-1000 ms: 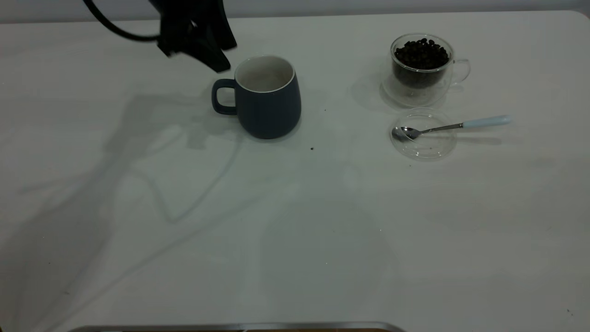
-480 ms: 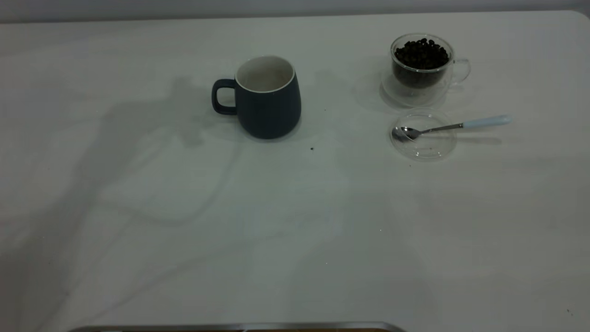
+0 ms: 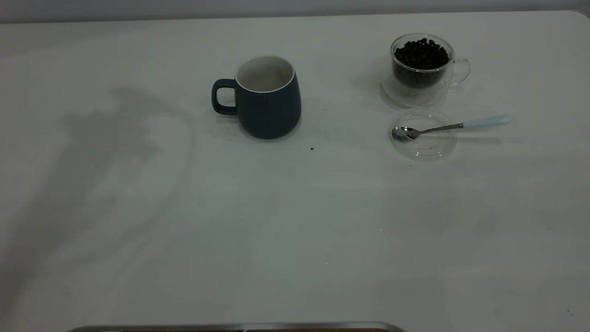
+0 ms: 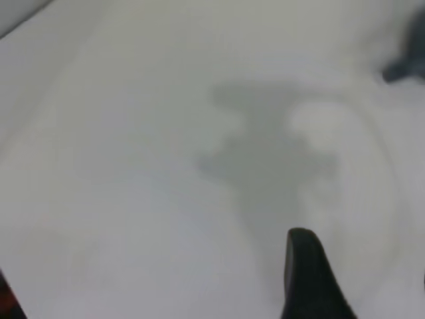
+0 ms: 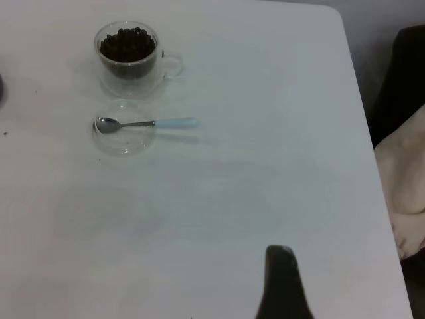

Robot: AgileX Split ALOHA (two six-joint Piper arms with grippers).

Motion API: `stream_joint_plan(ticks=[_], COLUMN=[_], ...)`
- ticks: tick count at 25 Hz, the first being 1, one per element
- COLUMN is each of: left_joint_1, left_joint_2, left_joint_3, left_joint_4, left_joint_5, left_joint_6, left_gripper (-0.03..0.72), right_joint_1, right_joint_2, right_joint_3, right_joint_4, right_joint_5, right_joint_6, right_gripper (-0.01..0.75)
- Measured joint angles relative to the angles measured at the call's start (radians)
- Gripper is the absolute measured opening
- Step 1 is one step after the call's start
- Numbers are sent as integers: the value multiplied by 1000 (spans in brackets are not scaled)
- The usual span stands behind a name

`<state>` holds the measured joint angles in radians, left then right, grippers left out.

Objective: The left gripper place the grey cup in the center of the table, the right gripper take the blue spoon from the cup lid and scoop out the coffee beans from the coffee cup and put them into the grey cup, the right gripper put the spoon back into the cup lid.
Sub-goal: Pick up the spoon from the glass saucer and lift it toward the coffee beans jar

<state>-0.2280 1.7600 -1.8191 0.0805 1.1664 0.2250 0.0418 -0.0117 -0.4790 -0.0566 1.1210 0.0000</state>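
The grey cup [image 3: 268,97] stands upright on the white desk [image 3: 295,221], a little left of centre in the upper half of the exterior view, its loop handle pointing toward the frame's left and its white inside showing no contents. Nothing touches it.

In the upper right of that view sits the coffee cup [image 3: 422,69], a clear glass one with its handle turned to the right, holding a dark heap of coffee beans [image 3: 421,54] up to near the rim. Just below it in the frame, close but apart, lies the cup lid [image 3: 422,133], flat on the desk. The blue spoon [image 3: 449,127] rests across it: the metal bowl sits inside the lid at its left part, and the pale blue handle end sticks out past the lid's right edge over the desk. A couple of dark specks [image 3: 312,148] lie on the desk between the grey cup and the lid.

Neither arm appears in the exterior view; only a soft shadow falls on the left part of the desk. In the left wrist view a single black fingertip of the left hand [image 4: 307,279] hangs over bare desk, and that hand is open. The right wrist view shows one black fingertip of the right hand [image 5: 282,282] at the lower edge, well apart from the coffee cup [image 5: 127,56], the lid [image 5: 125,134] and the spoon [image 5: 147,123] in the upper left; it is open too.
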Motion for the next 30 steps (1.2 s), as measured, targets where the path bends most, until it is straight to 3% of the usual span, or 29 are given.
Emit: stream_joint_plan(ticks=[9, 30], left_joint_1=[0, 0], left_joint_2=[-375, -1167], left_joint_3=[169, 1205], left_joint_4=[4, 3], left_joint_5=[0, -6], left_joint_6=[-60, -266], left_gripper=[474, 474], right_joint_1=[0, 0], right_joint_2=[0, 0], right_joint_3=[0, 0], right_joint_4=[0, 0], right_joint_5=[0, 0], right_joint_6=[0, 0], right_gripper=[562, 562])
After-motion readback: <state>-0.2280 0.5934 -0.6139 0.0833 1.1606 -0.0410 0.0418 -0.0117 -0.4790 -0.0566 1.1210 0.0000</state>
